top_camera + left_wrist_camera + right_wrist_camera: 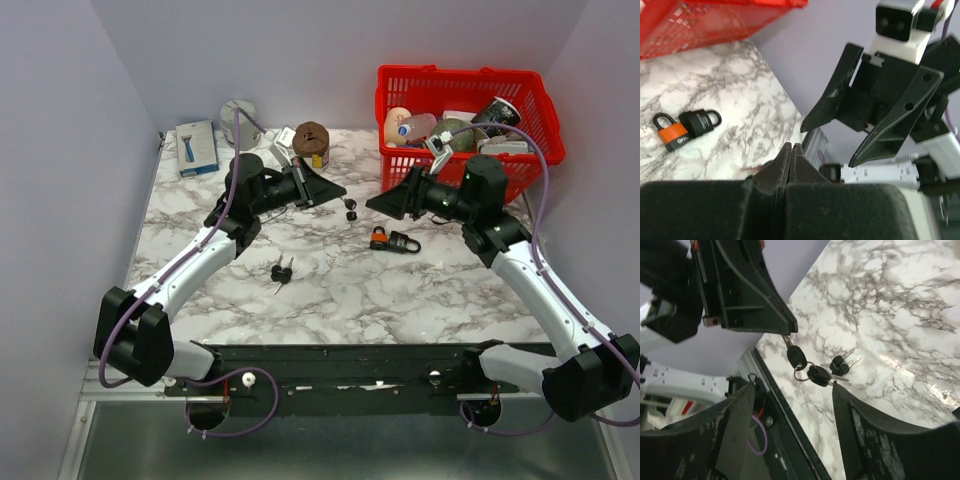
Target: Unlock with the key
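The overhead view alone shows the whole bench (330, 300). The two padlocks lie side by side near its middle, the orange padlock (380, 238) touching the black padlock (404, 242), with both arms meeting just above them. The left gripper (338, 190) has its jaws clenched on a key (350, 208). Only the right wrist view makes that grasp plain: the blade is pinched at the jaw tips, the black head of the key (796, 356) hangs below, and a ring links it to a second key (818, 375). The same view shows a spare pair of keys (841, 365) lying flat on the marble nearby. The right gripper (385, 202) faces the left one with its jaws released and spread, holding nothing.

The left wrist view brings the padlocks close. The orange one (671, 131) carries white lettering starting "OP", the rest unreadable. The print on the black one (700, 121) is too small to read.

A red basket (460, 72) of mixed goods stands at the far right. A blue-and-white box (197, 148) and a brown tub (312, 140) sit along the far edge. Nothing lies between the key and the padlocks.
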`<act>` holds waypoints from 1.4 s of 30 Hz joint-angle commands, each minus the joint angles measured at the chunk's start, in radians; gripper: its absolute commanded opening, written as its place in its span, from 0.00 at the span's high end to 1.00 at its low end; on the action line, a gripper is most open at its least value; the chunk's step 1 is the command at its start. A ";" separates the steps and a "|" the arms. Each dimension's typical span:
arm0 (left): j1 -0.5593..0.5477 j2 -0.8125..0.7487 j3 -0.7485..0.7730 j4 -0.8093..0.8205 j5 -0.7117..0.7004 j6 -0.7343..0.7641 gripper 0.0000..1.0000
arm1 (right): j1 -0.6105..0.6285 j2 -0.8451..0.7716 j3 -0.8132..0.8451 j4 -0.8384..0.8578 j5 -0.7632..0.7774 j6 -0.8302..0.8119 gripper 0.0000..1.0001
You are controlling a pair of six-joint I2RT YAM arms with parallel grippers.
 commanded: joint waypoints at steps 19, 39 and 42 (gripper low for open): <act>-0.013 0.087 0.085 -0.053 0.382 0.044 1.00 | 0.077 0.079 0.017 -0.060 -0.167 -0.116 0.46; -0.022 0.078 0.056 0.019 0.361 0.004 1.00 | 0.077 0.095 -0.038 0.072 -0.306 -0.025 0.99; -0.028 0.081 0.061 0.013 0.330 0.009 0.52 | 0.077 0.087 -0.052 0.081 -0.272 -0.013 0.99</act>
